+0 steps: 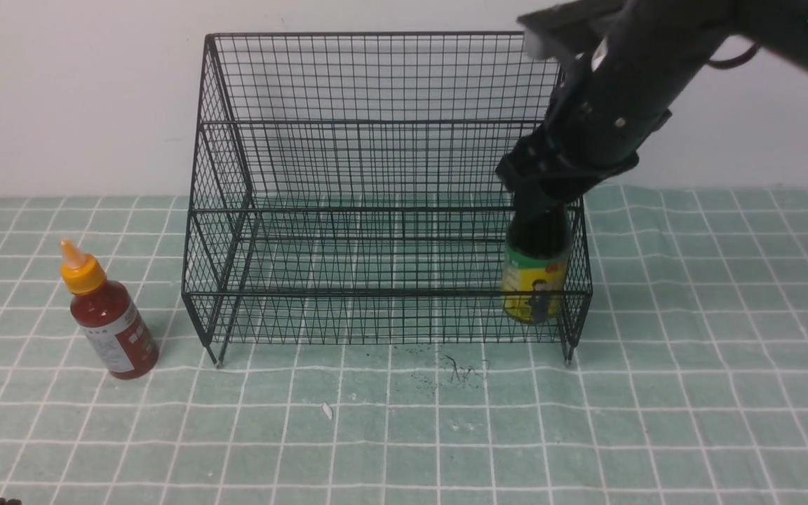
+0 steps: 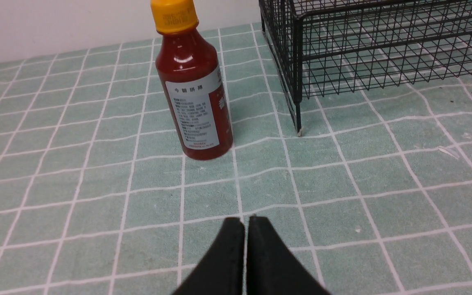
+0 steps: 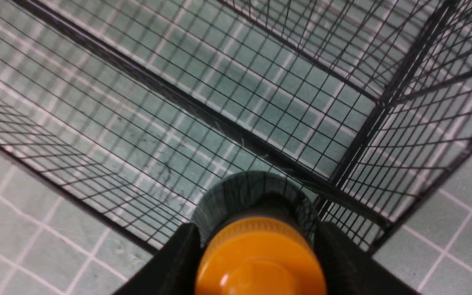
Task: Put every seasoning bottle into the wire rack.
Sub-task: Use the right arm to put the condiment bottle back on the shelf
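Right now the R gripper (image 1: 541, 210) is pinching the dark sauce bottle (image 1: 536, 280) by its neck, just under the orange cap (image 3: 260, 258), jaws spread partway w/ the bottle between them. The bottle stands upright inside the wire rack (image 1: 376, 126), on the lowest front tier at the rack's right end, close to the side mesh. Whether its base sits fully on the shelf wire I can't tell; it looks at or v. near it. So, as I read it, the step in hand is the set-down of bottle no. 1 — placed but not let go.

The red sauce bottle (image 1: 113, 322) is outside, upright on the green checked cloth (image 1: 691, 393), near the rack's front-left leg. The L gripper (image 2: 246, 254) hangs low over the cloth w/ fingers pressed together, holding nothing, pointed at the red bottle but apart from it.

Next, prob.: R jaws need to widen, then lift straight up so cap and mesh aren't clipped. After that the L gripper must spread before closing on the red bottle — tall, narrow, easy to tip.
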